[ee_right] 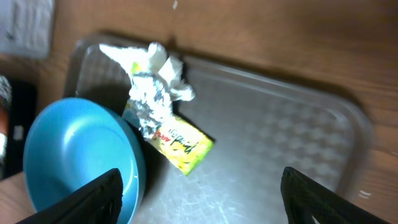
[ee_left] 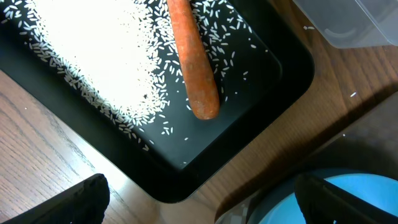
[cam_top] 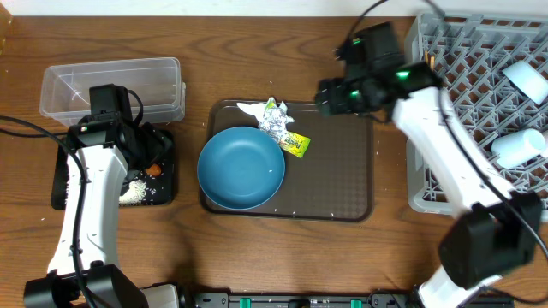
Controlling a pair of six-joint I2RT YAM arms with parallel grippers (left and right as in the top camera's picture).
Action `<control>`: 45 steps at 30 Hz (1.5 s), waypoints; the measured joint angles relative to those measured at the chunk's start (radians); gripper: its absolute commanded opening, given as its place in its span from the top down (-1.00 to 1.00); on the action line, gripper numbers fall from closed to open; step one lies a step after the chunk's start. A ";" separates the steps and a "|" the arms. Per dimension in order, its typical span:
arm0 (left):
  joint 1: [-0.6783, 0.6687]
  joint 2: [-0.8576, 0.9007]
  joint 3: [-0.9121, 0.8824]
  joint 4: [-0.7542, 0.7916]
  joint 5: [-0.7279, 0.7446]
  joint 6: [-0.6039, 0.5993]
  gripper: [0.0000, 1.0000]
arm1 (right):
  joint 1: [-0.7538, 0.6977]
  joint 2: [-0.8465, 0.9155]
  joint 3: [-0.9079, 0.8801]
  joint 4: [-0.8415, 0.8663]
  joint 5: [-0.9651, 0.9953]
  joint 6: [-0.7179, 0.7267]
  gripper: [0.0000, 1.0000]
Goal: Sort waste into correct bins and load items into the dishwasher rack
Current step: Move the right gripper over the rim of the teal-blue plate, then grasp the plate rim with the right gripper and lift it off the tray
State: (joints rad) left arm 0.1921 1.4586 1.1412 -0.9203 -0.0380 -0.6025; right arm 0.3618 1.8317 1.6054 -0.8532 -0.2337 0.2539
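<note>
My left gripper [ee_left: 199,208] hangs open and empty over the corner of the black bin tray [ee_left: 267,106]. That tray holds loose white rice [ee_left: 93,50] and an orange carrot stick [ee_left: 194,62]. The clear tub [cam_top: 111,85] stands just behind it. My right gripper [ee_right: 199,199] is open above the brown serving tray [ee_right: 286,130], with nothing between its fingers. Ahead of it lie crumpled foil [ee_right: 149,102], a yellow-green wrapper [ee_right: 181,144] and white paper [ee_right: 155,57], beside the large blue bowl [cam_top: 241,167]. The grey rack [cam_top: 471,103] on the right holds two white cups.
The brown serving tray [cam_top: 342,180] sits mid-table between the bins and the rack. The right arm [cam_top: 445,145] reaches across from the rack's side. A few rice grains lie scattered on the wood near the clear tub [ee_left: 348,25]. Cables trail at the left edge.
</note>
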 measured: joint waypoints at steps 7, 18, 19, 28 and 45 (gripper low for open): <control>0.000 0.000 0.000 0.000 0.000 0.000 -0.96 | 0.082 0.108 0.000 0.010 0.011 0.013 -0.67; 0.000 0.000 0.000 0.000 0.000 0.000 -0.95 | 0.198 0.114 0.000 -0.002 -0.053 0.029 -0.67; 0.000 0.000 0.000 0.000 0.000 0.000 -0.96 | 0.222 0.114 0.000 0.002 -0.057 0.031 -0.68; 0.000 0.000 0.000 0.000 0.000 0.000 -0.96 | 0.432 0.114 0.000 0.099 -0.015 0.035 -0.72; 0.000 0.000 0.000 0.000 0.000 0.000 -0.96 | 0.678 0.276 0.000 0.158 0.141 0.031 -0.45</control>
State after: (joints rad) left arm 0.1921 1.4586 1.1412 -0.9203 -0.0380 -0.6025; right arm 1.0393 2.1078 1.6054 -0.6952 -0.0925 0.2848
